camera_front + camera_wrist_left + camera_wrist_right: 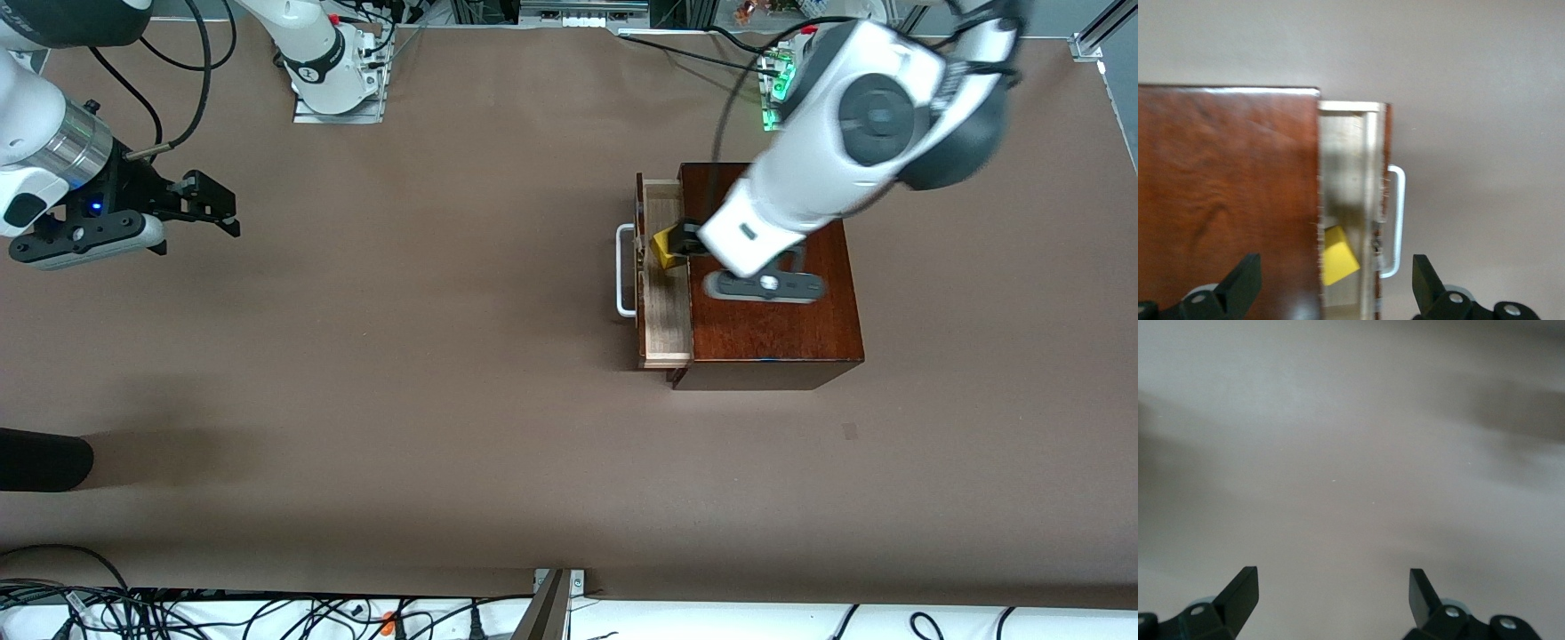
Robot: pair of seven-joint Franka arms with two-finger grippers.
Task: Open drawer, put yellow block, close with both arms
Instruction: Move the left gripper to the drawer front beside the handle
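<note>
1. The drawer stands pulled out of the box, right of the frame's middle, with its handle toward the right arm's end of the tabletop. The opening step looks done.
2. The block lies inside the drawer, in its upper part in the frame, and seems tilted. Placing looks finished too, so closing is what remains.
3. The left pincer hangs over the block with its jaws spread wide, holding nothing. Next it should probably lift clear so the drawer can slide.
4. The right pincer waits over bare tabletop at the frame's upper left, jaws fully spread and empty. For a two-armed close, it likely has to travel to the handle and push.
</note>
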